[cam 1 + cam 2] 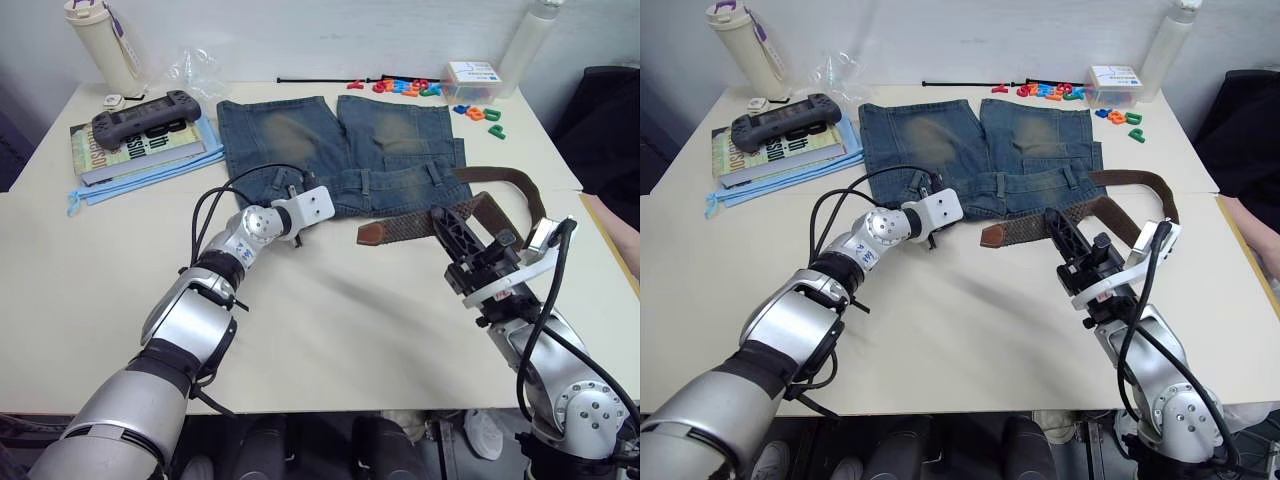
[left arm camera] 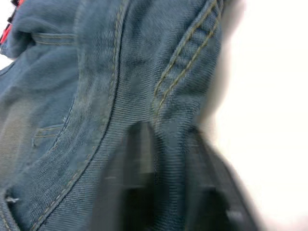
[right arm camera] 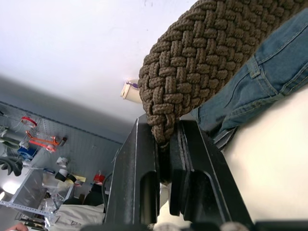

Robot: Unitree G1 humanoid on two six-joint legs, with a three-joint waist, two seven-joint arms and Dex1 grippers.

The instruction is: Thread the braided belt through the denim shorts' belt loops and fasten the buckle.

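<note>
The denim shorts are lying flat in the upper middle of the head view, on the white table, with the waistband toward the lower edge of the cloth and the faded tan patches showing on both legs. The braided belt is stretching across the centre right of the frame, its leather-tipped end lying just below the waistband near the middle, its length curving up and round to the right of the shorts. The right gripper is sitting at centre right, pinching the belt between its two black fingers, the woven strap bulging out above the narrow gap in the right wrist view. The left gripper is reaching in from lower left to the waistband at the left side of the shorts; in the left wrist view its fingers are straddling a fold of denim, pressed close upon it. Belt loops are standing along the waistband. A book carrying a dark game controller is lying at upper left, and coloured plastic letters are scattered at upper right.
</note>
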